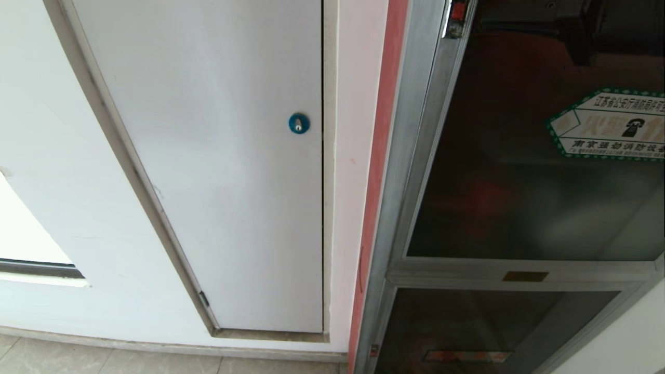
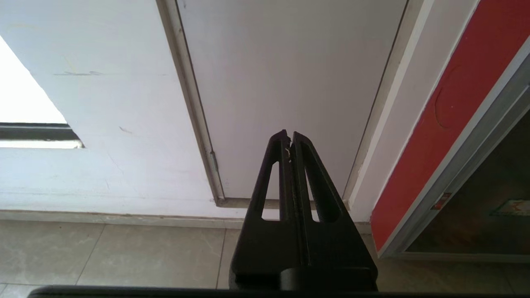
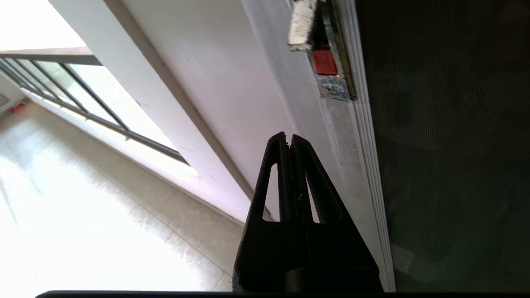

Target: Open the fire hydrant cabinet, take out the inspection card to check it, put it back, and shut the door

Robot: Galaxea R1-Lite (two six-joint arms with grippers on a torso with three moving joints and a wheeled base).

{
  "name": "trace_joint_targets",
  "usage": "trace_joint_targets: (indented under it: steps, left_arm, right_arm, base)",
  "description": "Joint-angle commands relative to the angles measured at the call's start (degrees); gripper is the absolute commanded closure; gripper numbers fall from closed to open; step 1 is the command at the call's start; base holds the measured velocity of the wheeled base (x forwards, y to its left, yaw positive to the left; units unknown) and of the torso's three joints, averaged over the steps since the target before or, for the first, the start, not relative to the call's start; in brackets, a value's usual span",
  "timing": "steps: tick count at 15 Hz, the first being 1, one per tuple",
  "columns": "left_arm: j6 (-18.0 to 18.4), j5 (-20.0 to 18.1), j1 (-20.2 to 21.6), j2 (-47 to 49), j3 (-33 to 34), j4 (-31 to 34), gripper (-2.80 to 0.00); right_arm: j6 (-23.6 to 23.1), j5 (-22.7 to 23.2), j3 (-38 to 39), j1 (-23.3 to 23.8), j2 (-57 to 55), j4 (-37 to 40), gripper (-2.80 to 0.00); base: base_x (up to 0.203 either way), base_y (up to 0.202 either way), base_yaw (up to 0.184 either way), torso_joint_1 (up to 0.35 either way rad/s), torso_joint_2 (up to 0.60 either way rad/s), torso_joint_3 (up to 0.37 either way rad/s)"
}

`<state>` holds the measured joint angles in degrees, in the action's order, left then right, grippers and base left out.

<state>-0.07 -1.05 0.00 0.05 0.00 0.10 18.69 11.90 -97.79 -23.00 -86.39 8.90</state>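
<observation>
The fire hydrant cabinet is standing right of a white panel door, its dark glass door sitting shut, while the right claw, pinched tight and empty, is pointing along the silver frame below the red latch, and the left claw, likewise pinched, is facing the white panel.

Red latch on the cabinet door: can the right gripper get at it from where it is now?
Probably yes. The right gripper, shut and empty, points along the silver frame toward the red latch, with nothing between them. The door looks closed.
</observation>
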Motion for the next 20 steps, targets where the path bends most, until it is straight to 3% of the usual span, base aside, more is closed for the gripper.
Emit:
trace_joint_targets:
  steps: [1,4,9,14,20]
  left_arm:
    - [0.0,0.0,0.0,0.0,0.0,0.0,0.00]
    - [0.0,0.0,0.0,0.0,0.0,0.0,0.00]
    - [0.0,0.0,0.0,0.0,0.0,0.0,0.00]
    - [0.0,0.0,0.0,0.0,0.0,0.0,0.00]
    - [0.0,0.0,0.0,0.0,0.0,0.0,0.00]
  right_arm:
    - [-0.1,-0.1,-0.6,-1.6,2.6,0.1,0.00]
    - [-0.7,-4.0,-3.5,-3.5,1.8,0.5,0.00]
    - [-7.4,-13.0,-9.2,-9.5,-2.6,2.0,0.00]
    - [-7.9,-13.5,-10.9,-9.4,-4.7,2.0,0.00]
    - [-7.7,-13.0,-11.8,-5.5,-6.2,1.3,0.00]
  base:
    - [0.000,0.000,0.000,0.000,0.00,0.000]
    - [0.000,0.000,0.000,0.000,0.00,0.000]
    - [0.000,0.000,0.000,0.000,0.00,0.000]
    - [0.000,0.000,0.000,0.000,0.00,0.000]
    - [0.000,0.000,0.000,0.000,0.00,0.000]
